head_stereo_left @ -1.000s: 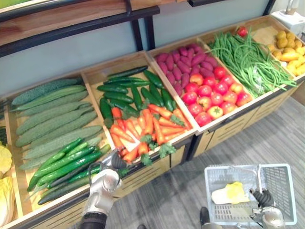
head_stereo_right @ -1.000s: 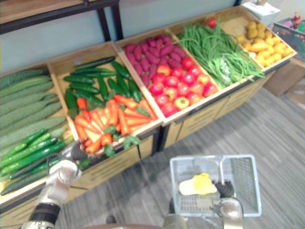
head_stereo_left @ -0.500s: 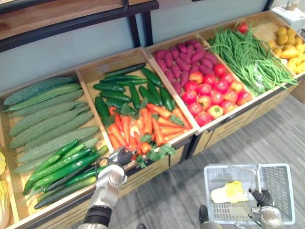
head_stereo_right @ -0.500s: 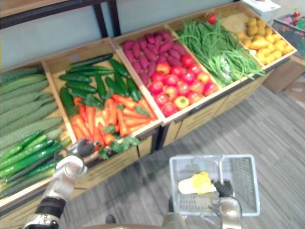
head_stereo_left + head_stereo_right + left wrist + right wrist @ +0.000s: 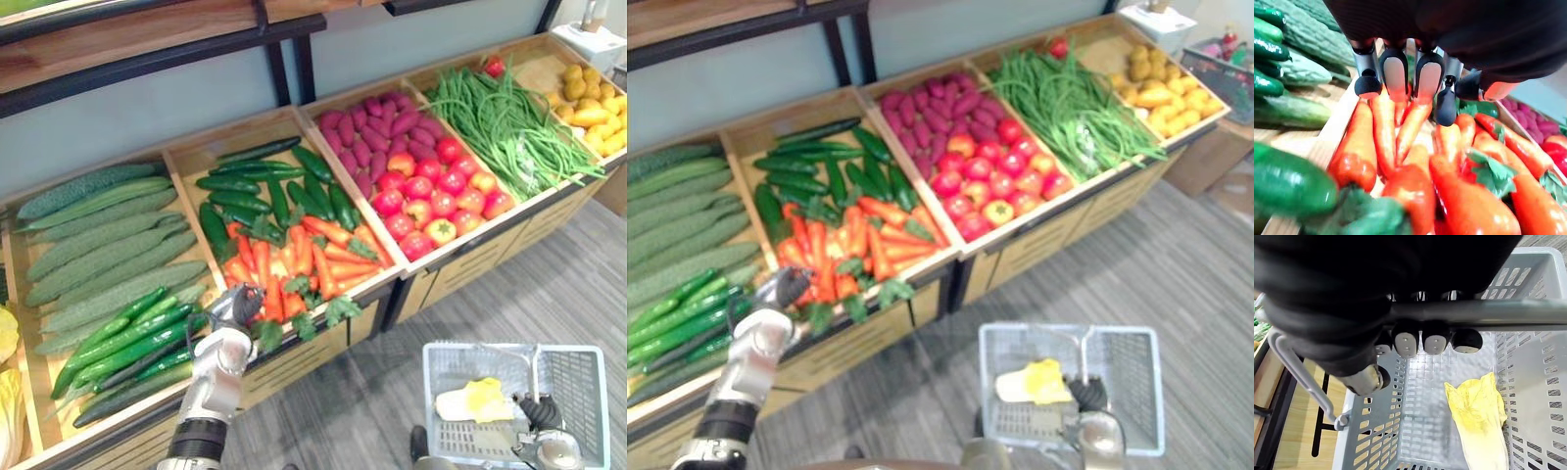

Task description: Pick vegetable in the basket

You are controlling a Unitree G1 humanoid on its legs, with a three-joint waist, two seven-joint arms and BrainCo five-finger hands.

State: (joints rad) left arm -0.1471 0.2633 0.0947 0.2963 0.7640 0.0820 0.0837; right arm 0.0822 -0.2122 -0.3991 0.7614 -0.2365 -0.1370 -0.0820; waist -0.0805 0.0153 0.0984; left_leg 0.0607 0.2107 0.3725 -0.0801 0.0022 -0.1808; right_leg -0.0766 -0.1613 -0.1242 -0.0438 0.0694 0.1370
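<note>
Over the last second I've brought my left hand (image 5: 233,305) off the slim cucumbers (image 5: 127,338) and across the wooden divider (image 5: 1337,128). It now hangs over the near left corner of the carrots (image 5: 294,259). Some of that apparent shift is the head camera moving, but the wrist view settles it: carrots lie directly beneath the hand. Its fingers (image 5: 1395,73) are spread and only loosely bent, just above the carrots and holding nothing. So no carrot is picked yet; I judge the reach done, with lowering and closing round one carrot to come. My right hand (image 5: 537,411) is on the near right, fingers curled round the handle (image 5: 1474,313) of the basket (image 5: 490,345), which holds one yellow leafy vegetable (image 5: 473,399), well apart from the carrots.
</note>
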